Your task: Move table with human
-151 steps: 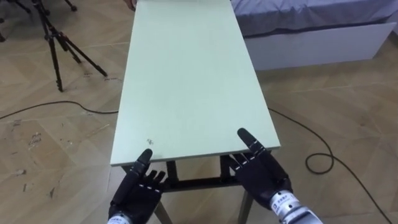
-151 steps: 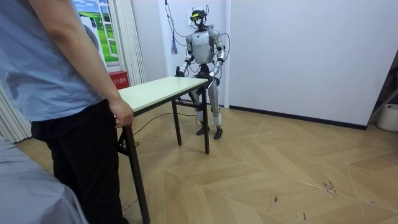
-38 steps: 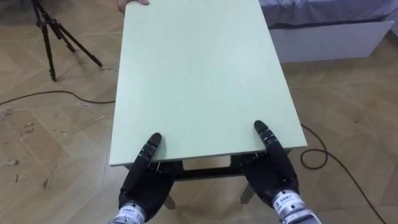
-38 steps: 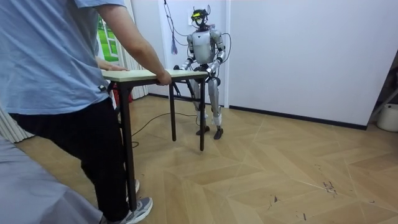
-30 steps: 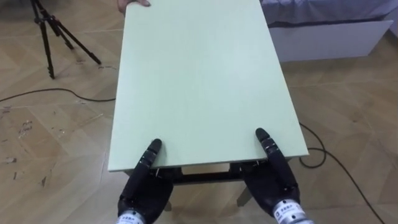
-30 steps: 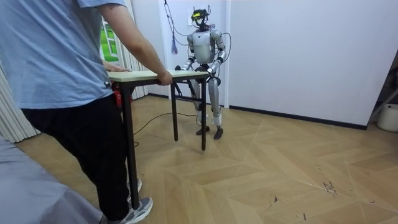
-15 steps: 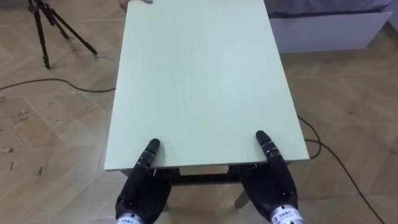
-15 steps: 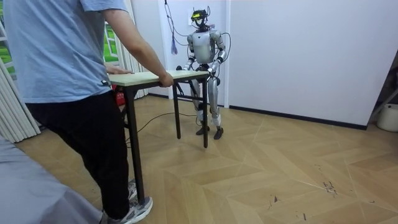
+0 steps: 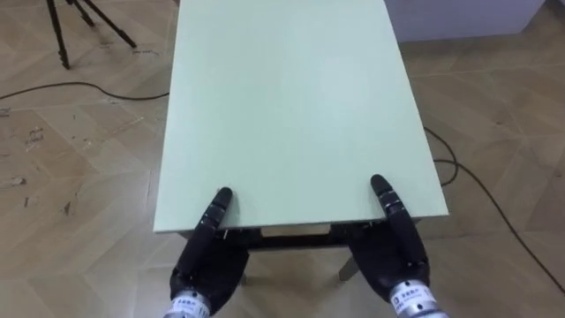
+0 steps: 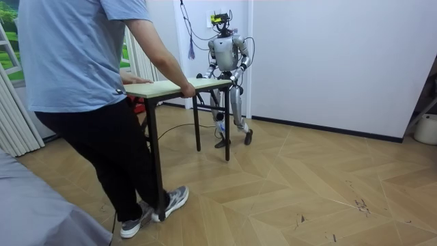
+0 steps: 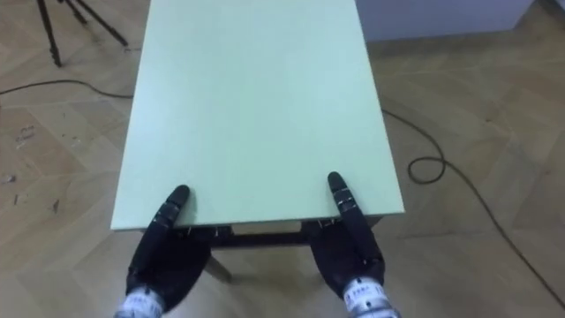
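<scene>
Nearest, a person [image 10: 82,68] holds one end of the pale green table [image 9: 291,106], which carries no container, while at the far end the robot's left hand [image 9: 207,265] and right hand [image 9: 393,261] reach under its edge, grip unclear; I judge they should keep it level and match pace.

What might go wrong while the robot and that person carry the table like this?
1. The left hand and right hand reach only the near edge of the table, so it might slip off if the person pulls quicker than the robot steps.
2. A dark cable lies looped on the floor by the table's right side; a foot might snag it.
</scene>
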{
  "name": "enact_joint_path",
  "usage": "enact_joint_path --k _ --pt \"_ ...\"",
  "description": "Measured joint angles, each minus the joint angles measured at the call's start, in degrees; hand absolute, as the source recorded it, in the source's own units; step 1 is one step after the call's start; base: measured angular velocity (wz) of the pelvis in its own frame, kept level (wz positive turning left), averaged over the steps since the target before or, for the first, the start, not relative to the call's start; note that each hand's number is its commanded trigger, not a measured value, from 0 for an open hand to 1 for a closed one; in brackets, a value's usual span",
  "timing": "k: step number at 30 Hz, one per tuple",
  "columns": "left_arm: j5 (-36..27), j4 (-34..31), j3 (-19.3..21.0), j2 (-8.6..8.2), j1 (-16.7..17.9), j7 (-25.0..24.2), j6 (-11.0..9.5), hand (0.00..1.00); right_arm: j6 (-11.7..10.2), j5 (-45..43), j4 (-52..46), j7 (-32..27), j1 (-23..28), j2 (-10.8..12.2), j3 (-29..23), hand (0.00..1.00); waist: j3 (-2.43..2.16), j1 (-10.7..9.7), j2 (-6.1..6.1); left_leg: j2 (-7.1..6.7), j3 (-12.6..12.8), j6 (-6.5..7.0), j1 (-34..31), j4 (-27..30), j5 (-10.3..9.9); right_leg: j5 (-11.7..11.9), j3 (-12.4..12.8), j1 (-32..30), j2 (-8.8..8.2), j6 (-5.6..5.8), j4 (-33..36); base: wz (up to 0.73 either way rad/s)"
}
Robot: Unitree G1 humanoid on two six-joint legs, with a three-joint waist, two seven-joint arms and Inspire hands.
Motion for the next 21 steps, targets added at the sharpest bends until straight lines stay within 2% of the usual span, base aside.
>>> enact_joint_path --k 2,3,4,6,7,8,9,10,11,12,14,15,16,17,18,19,20,21 --pt "-0.4 1.4 -0.6 0.33 0.1 0.0 0.2 1.00 1.2 -0.1 0.4 0.0 1.4 -0.1 -0.8 1.00 0.02 -0.2 -0.10 -3.06 0.9 2.91 -0.3 -1.0 1.7 4.2 0.3 1.2 -2.17 0.89 -3.9 0.00" --pt "-0.4 1.7 -0.7 0.30 0.2 -0.1 0.4 1.00 1.4 -0.1 0.5 0.1 1.7 -0.1 -1.0 1.00 0.02 -0.3 -0.12 -3.69 1.4 3.47 -0.5 -1.0 2.0 5.4 0.8 1.4 -2.50 1.27 -4.8 -0.11" --pt "-0.4 2.1 -0.6 0.28 0.5 -0.4 0.5 1.00 1.9 -0.4 1.0 0.3 1.8 0.1 -1.2 1.00 -0.01 -0.2 -0.31 -5.00 2.0 4.54 -1.1 -1.0 2.7 8.1 1.9 1.5 -3.20 2.04 -6.7 -0.14" --pt "-0.6 2.6 -0.7 0.38 0.9 -0.6 1.0 1.00 2.4 -0.9 1.5 0.4 2.2 0.3 -1.6 1.00 -0.11 -0.8 -0.82 -7.05 3.3 6.55 -2.9 -0.9 4.5 14.3 3.7 1.4 -4.62 5.21 -10.5 -0.05" --pt "-0.7 2.6 -0.7 0.45 1.1 -0.8 1.0 1.00 2.5 -0.9 1.5 0.5 2.4 0.3 -1.6 1.00 -0.18 -1.1 -1.01 -7.29 4.0 6.93 -3.3 -0.9 4.8 15.6 4.0 1.4 -4.95 6.69 -11.4 0.17" --pt "-0.5 2.8 -0.7 0.58 1.4 -0.9 1.3 1.00 2.8 -0.9 1.7 0.7 3.0 0.4 -2.2 1.00 -0.26 -1.9 -1.37 -6.84 6.6 7.35 -3.9 -0.7 5.3 16.2 4.6 1.3 -5.50 8.45 -10.7 0.30" --pt "-0.4 2.9 -0.7 0.60 1.5 -0.9 1.5 1.00 3.3 -0.9 1.7 0.8 3.5 0.6 -2.8 1.00 -0.22 -2.5 -1.52 -6.49 7.9 7.46 -3.9 -0.9 5.8 14.0 4.6 1.1 -6.28 8.58 -8.0 0.58" --pt "0.3 2.9 -1.2 0.89 1.4 -0.9 2.0 1.00 3.7 -0.6 1.7 1.5 4.8 0.9 -3.3 1.00 -0.30 -2.9 -1.86 -5.66 10.5 7.61 -4.0 -1.2 6.5 6.8 4.7 0.4 -7.74 8.45 1.4 0.65" --pt "0.8 2.8 -1.6 1.30 1.4 -1.0 2.0 1.00 3.7 0.2 1.6 2.0 5.7 0.9 -3.3 1.00 -0.51 -3.4 -2.72 -5.37 12.4 7.75 -4.3 -2.1 7.5 0.6 4.6 0.3 -9.36 8.11 9.6 0.63" --pt "0.9 2.8 -1.8 1.96 1.6 -1.3 2.0 1.00 3.7 0.4 1.7 2.3 6.3 1.0 -3.3 1.00 -0.89 -3.6 -3.69 -5.38 14.1 7.97 -4.8 -2.9 8.4 -4.1 4.7 0.7 -10.38 7.67 16.7 0.34" --pt "1.0 2.8 -1.7 2.29 1.9 -1.8 2.0 1.00 3.6 0.6 1.7 2.3 6.2 0.9 -3.1 1.00 -0.85 -3.4 -4.19 -5.25 15.6 8.33 -5.3 -3.2 9.2 -8.1 4.6 3.4 -11.32 8.06 23.1 -0.05" --pt "1.0 2.8 -1.7 2.16 2.1 -1.8 2.0 1.00 3.6 0.6 1.7 2.3 6.2 0.9 -3.1 1.00 -0.85 -3.1 -4.21 -5.26 16.0 8.43 -5.3 -3.1 9.3 -8.9 4.8 4.4 -11.50 8.08 24.4 -0.26" --pt "1.0 2.7 -1.6 1.83 2.6 -1.9 2.0 1.00 3.5 0.6 1.6 2.3 6.3 0.7 -2.8 1.00 -0.79 -2.6 -4.46 -5.39 16.8 8.63 -5.3 -3.1 9.5 -10.2 4.9 6.4 -12.20 8.60 27.3 -0.30" --pt "0.9 2.6 -1.5 1.90 3.1 -2.1 1.9 1.00 3.2 0.6 1.7 2.3 6.3 0.4 -2.4 1.00 -0.74 -2.3 -5.12 -5.84 17.3 8.69 -5.3 -3.1 9.8 -11.3 5.1 8.8 -13.20 9.32 28.9 -0.24" --pt "0.9 2.4 -1.5 2.00 3.4 -2.3 1.8 1.00 3.2 0.6 1.7 2.3 6.3 0.4 -2.1 1.00 -0.69 -2.4 -5.65 -6.16 17.4 8.76 -5.3 -3.1 10.0 -12.1 5.1 10.1 -13.51 9.86 29.3 -0.13" --pt "0.8 2.1 -1.3 2.08 3.7 -2.5 1.8 1.00 3.1 0.6 1.7 2.3 6.3 0.4 -1.9 1.00 -0.78 -2.3 -6.75 -6.50 17.7 8.84 -6.0 -2.5 10.2 -13.8 5.2 11.8 -14.13 10.47 28.8 0.00" --pt "0.9 1.8 -1.3 2.22 3.7 -2.5 1.6 1.00 2.9 0.6 1.7 2.3 5.9 0.4 -1.3 1.00 -0.60 -2.3 -7.47 -6.30 17.8 8.81 -6.9 -1.2 10.3 -15.5 6.2 12.2 -13.45 10.95 26.3 -0.08" --pt "0.9 1.6 -1.4 2.22 3.8 -2.5 1.4 1.00 2.8 0.8 1.7 2.3 5.8 0.5 -0.8 1.00 -0.61 -2.1 -7.76 -5.80 18.0 8.68 -7.5 -0.8 10.6 -16.3 7.1 12.4 -12.07 11.41 23.6 -0.15"
